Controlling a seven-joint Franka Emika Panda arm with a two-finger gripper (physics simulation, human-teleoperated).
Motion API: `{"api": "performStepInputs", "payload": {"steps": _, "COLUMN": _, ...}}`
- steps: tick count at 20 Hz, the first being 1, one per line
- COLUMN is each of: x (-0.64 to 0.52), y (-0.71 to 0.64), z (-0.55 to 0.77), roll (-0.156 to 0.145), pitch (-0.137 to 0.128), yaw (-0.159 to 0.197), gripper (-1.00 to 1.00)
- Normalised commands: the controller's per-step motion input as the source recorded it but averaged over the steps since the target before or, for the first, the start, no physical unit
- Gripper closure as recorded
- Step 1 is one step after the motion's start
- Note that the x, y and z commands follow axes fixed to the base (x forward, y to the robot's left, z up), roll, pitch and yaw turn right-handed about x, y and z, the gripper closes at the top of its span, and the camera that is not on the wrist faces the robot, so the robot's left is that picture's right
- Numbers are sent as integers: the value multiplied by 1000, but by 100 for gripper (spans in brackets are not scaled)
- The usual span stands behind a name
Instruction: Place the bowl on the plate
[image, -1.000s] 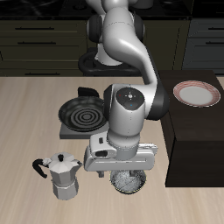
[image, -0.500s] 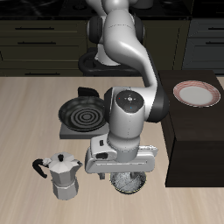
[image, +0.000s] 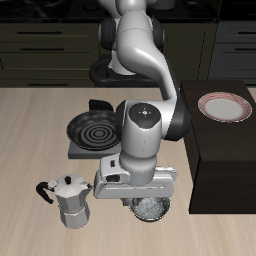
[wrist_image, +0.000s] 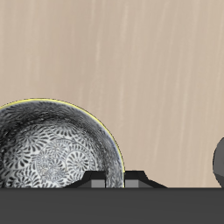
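Observation:
The bowl (image: 151, 208), dark grey outside and speckled inside, sits on the table near its front edge, beside the moka pot. My gripper (image: 141, 199) is right above it, and the hand hides part of it. In the wrist view the bowl (wrist_image: 52, 150) is close below, and my gripper (wrist_image: 115, 182) has its fingers drawn close together over the bowl's rim. The plate (image: 224, 106), white with a reddish-pink rim, lies farther back on top of a dark cabinet, apart from the bowl.
A silver moka pot (image: 69, 201) stands beside the bowl; it also shows in the wrist view (wrist_image: 219, 163). A black frying pan (image: 92, 130) with a spiral pattern lies farther back. The dark cabinet (image: 226, 165) under the plate rises above the table.
My hand has sunk a little lower onto the bowl. The bowl has shifted a little to the right and the moka pot has tipped slightly left; the plate has not moved.

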Motion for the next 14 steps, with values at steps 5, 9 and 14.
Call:
{"api": "performStepInputs", "payload": {"steps": 5, "x": 8, "y": 41, "z": 65, "roll": 9, "pitch": -12, "yaw": 2, "gripper": 100}}
{"api": "performStepInputs", "payload": {"steps": 9, "x": -9, "y": 41, "z": 55, "roll": 7, "pitch": -8, "yaw": 4, "gripper": 100}}
{"api": "performStepInputs", "payload": {"steps": 14, "x": -58, "y": 100, "z": 146, "roll": 13, "pitch": -22, "yaw": -5, "gripper": 100}}
